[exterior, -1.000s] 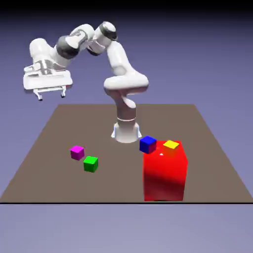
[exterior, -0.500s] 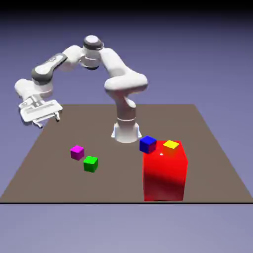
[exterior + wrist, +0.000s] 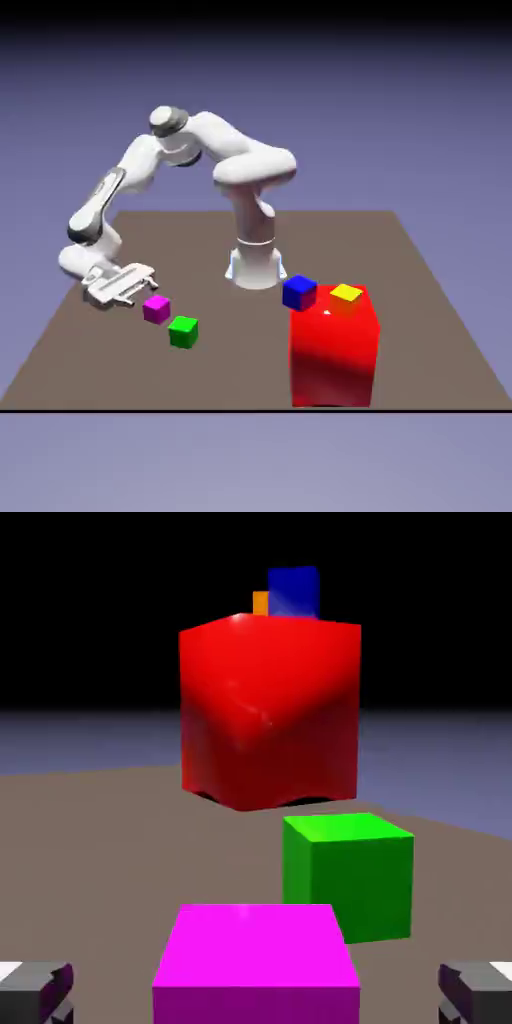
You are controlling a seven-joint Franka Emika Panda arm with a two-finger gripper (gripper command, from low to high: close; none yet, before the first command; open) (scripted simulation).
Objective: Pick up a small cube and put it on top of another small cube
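Black upper backdrop, soft glare on the red block [image 3: 268,712], edges mostly crisp.

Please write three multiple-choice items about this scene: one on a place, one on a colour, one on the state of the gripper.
1. Where does the blue cube rest?
A) on the green cube
B) on the big red block
C) beside the robot's base

2. What colour is the cube nearest the hand camera?
A) magenta
B) yellow
C) green

3. How is the gripper?
A) shut on the green cube
B) shut and empty
C) open, holding nothing

Key:
1 B: both views show the blue cube up on the red block's top.
2 A: the magenta cube looms largest at the bottom of the hand view, in front of the green cube.
3 C: the finger tips stand wide apart in the hand view, with a gap on each side of the magenta cube.
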